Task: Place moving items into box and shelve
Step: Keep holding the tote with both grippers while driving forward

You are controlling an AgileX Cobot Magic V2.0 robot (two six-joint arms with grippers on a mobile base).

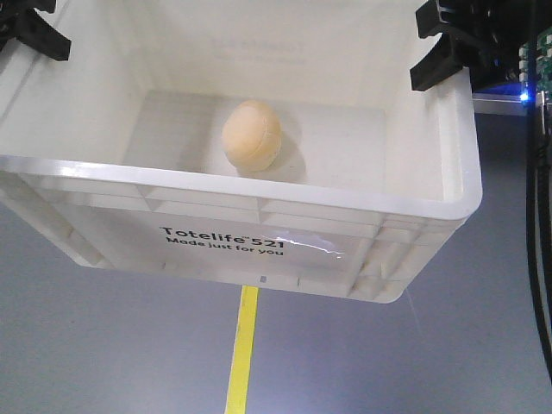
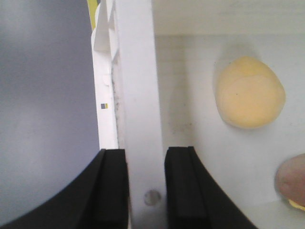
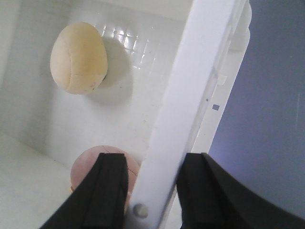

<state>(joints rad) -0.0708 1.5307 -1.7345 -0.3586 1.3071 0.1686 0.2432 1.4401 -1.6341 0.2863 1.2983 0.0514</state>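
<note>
The box (image 1: 259,185) is a white tote printed "Totelife 521", hanging tilted above the floor. My left gripper (image 1: 30,30) holds its left rim and my right gripper (image 1: 448,43) its right rim. In the left wrist view the left gripper (image 2: 146,191) is shut on the box rim (image 2: 136,71). Likewise the right gripper (image 3: 155,191) is shut on the rim (image 3: 200,71). Inside lies a peach egg-shaped toy (image 1: 252,135) (image 2: 249,93) (image 3: 78,57). A pinkish-brown toy (image 2: 291,181) (image 3: 86,167) sits in a corner, partly hidden behind the right gripper's finger.
Grey floor lies beneath the box, with a yellow line (image 1: 241,354) running toward me. Black cables (image 1: 542,216) hang at the right edge, beside a device with a blue light (image 1: 523,95).
</note>
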